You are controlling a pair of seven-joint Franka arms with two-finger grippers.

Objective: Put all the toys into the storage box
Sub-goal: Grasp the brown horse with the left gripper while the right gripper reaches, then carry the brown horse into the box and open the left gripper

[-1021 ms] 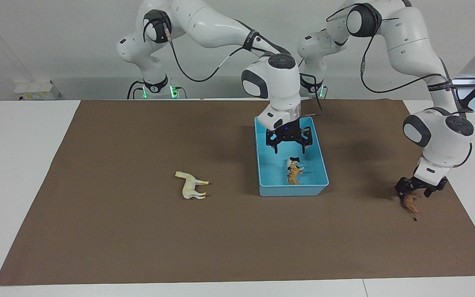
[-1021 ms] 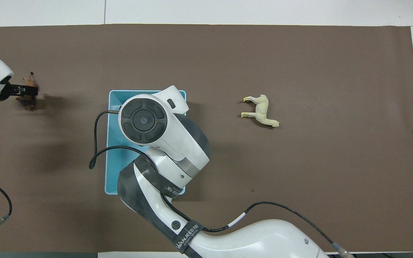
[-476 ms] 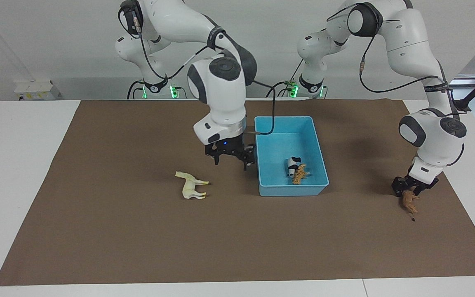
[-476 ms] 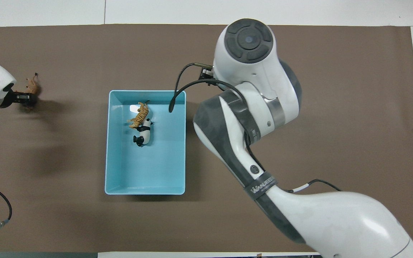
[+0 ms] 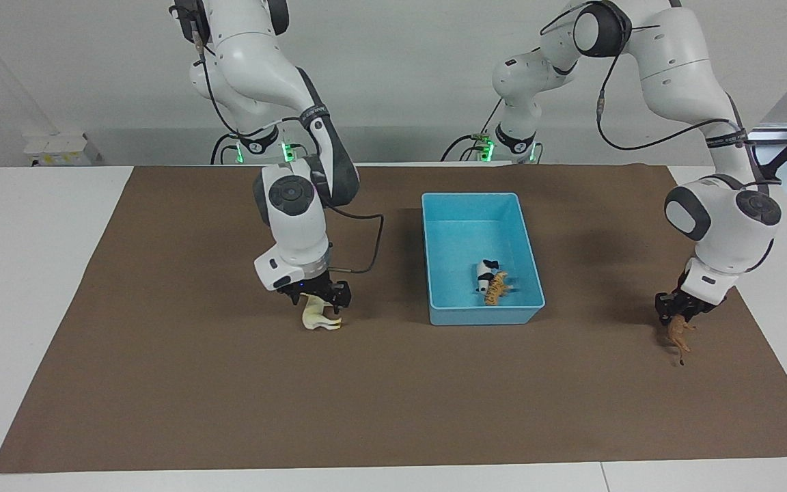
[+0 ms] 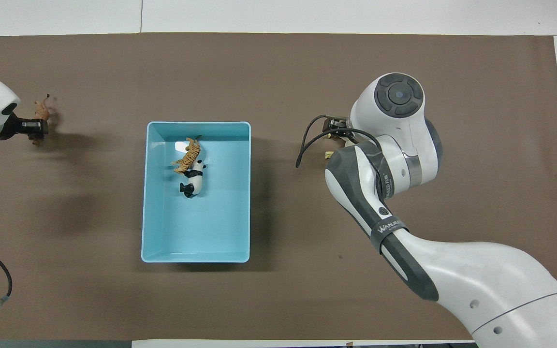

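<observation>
One horse (image 5: 316,316) lies directly under the right end effector (image 5: 316,298).

One camera is looking down from high across the bench (image 5: 38,273), facing the arms at twelve o'clock. The other is looking steeply down from above them, arms entering at six. Both are sharing the box (image 5: 482,316) (image 6: 196,256) and brown mat (image 5: 393,396) (image 6: 278,63).
</observation>
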